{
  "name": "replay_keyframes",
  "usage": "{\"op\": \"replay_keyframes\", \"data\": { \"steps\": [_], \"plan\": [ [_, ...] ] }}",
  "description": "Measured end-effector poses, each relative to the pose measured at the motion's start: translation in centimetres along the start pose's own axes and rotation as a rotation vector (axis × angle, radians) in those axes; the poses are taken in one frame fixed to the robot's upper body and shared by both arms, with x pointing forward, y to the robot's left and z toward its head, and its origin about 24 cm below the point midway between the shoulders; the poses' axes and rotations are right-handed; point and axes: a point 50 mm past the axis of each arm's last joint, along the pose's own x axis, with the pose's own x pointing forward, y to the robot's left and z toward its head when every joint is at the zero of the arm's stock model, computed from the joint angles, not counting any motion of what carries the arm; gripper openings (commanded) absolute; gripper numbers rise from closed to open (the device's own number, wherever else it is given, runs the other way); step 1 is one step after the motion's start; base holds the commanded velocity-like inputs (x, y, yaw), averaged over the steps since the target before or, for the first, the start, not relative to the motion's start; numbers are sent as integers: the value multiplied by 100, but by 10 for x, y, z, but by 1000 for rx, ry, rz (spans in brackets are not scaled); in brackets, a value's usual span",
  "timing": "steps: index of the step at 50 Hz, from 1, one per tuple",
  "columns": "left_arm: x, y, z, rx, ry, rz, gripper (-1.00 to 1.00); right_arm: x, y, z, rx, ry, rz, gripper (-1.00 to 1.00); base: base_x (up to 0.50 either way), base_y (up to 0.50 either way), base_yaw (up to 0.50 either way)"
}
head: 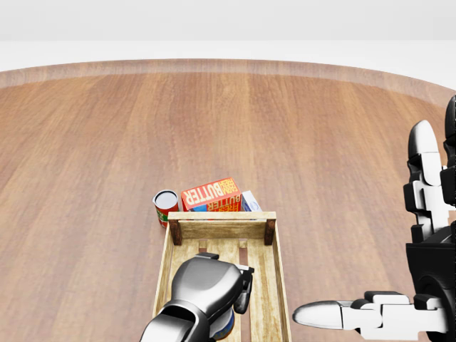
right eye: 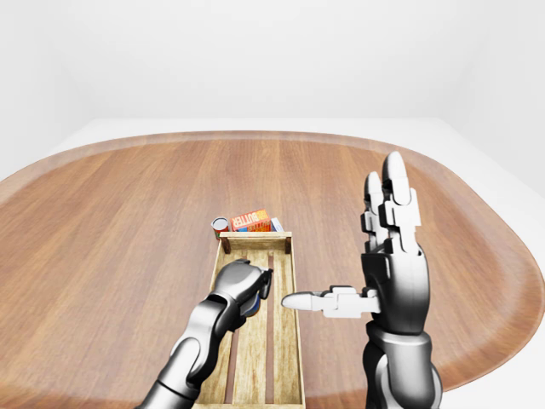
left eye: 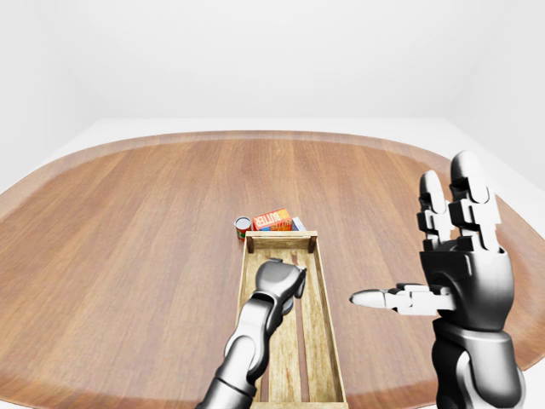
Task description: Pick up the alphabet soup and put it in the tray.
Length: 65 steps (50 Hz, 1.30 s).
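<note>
Unitree G1 arms and three-finger hands, simulator render.

Left hand [head: 206, 288]: rounded shell in glossy gunmetal grey, smooth and domed across the back, with black finger segments at its far edge. Left forearm [left eye: 251, 336]: pale grey to white, built of tapered cylindrical sections with darker bands at the joints. Right hand [right eye: 375, 273]: grey metallic palm housing with black inserts; fingers [left eye: 468, 196] built of blocky white and light-grey links divided by black joint gaps, each ending in a rounded dark tip; thumb [head: 342, 315] likewise segmented, with a smooth silver-grey tip. Right forearm [right eye: 400, 371]: glossy grey, ribbed at the wrist. No cables, screws or markings discernible.
</note>
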Motion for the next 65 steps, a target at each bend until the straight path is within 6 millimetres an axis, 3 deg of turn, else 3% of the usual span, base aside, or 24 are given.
{"op": "replay_keyframes", "data": {
  "steps": [4,5,6,7,28,40,49,65],
  "plan": [
    [1,0,0,0,-1,-1,-100,0,0,0,1,1,1,100,0,0,0],
    [1,0,0,0,-1,-2,-60,0,0,0,1,0,1,100,0,0,0],
    [1,0,1,0,-1,-2,63,0,0,0,0,0,0,100,0,0,0],
    [1,0,1,0,-1,-1,100,0,0,0,0,0,0,100,0,0,0],
    [-3,10,1,2,-4,32,100,0,1,-1,0,5,1,100,0,0,0],
    [-18,19,2,-23,-24,44,100,0,0,-1,-1,5,-3,100,0,0,0],
    [-48,31,-7,-95,-45,76,100,-1,-1,2,-3,-5,-8,100,0,0,0],
    [-115,92,-35,-289,-143,329,100,-1,-1,4,-3,-14,-14,100,0,0,0]
  ]
}}
